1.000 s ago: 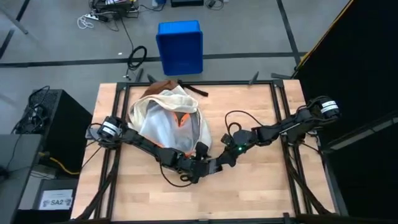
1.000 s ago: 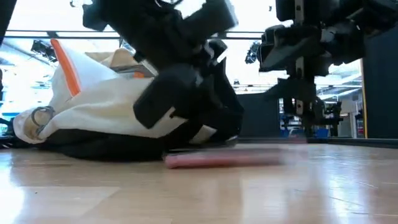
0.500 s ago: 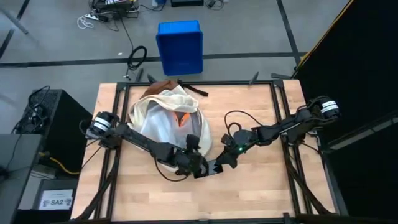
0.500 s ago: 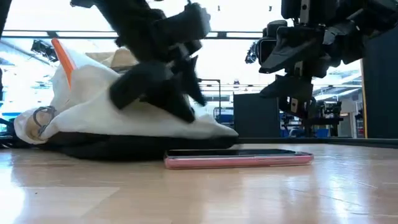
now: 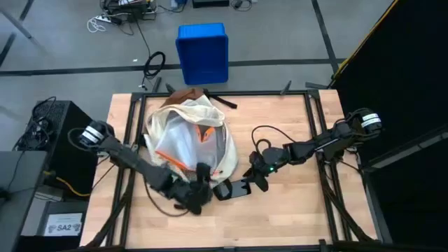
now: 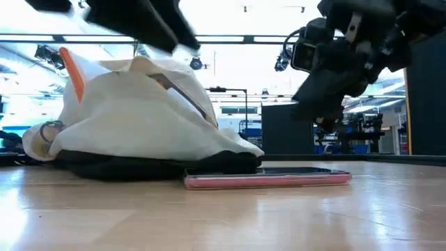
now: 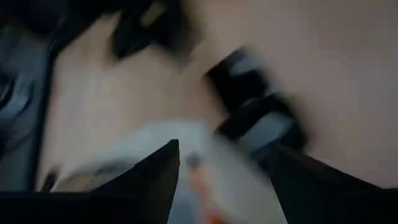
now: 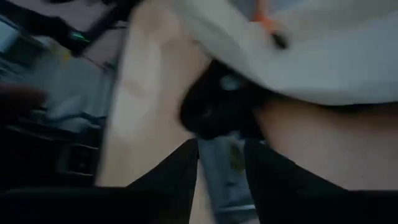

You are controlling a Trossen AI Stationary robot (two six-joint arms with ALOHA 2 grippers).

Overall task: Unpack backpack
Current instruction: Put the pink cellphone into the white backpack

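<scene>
The cream-white backpack (image 5: 187, 136) lies on its dark back panel on the table's left half, its mouth with orange lining (image 5: 204, 133) facing up. A dark phone with a pink edge (image 6: 268, 179) lies flat on the wood just past the backpack's near end (image 5: 234, 189). My left gripper (image 5: 198, 196) hangs open above the table near the backpack's near end, left of the phone. My right gripper (image 5: 255, 175) hovers open to the right of the phone, well above the wood (image 6: 327, 90). In the right wrist view the phone (image 8: 222, 165) shows beyond the fingers.
A blue bin (image 5: 202, 52) stands on the floor beyond the table's far edge. Dark straps (image 5: 217, 100) trail from the backpack's far end. Bare wood (image 5: 294, 210) lies to the right of and nearer than the phone.
The phone, moving at the backpack's near end a second ago, now lies still on the table. My left gripper has drawn away from the backpack's near end, up and toward the table's left and near edges. The cloth it was at has settled.
</scene>
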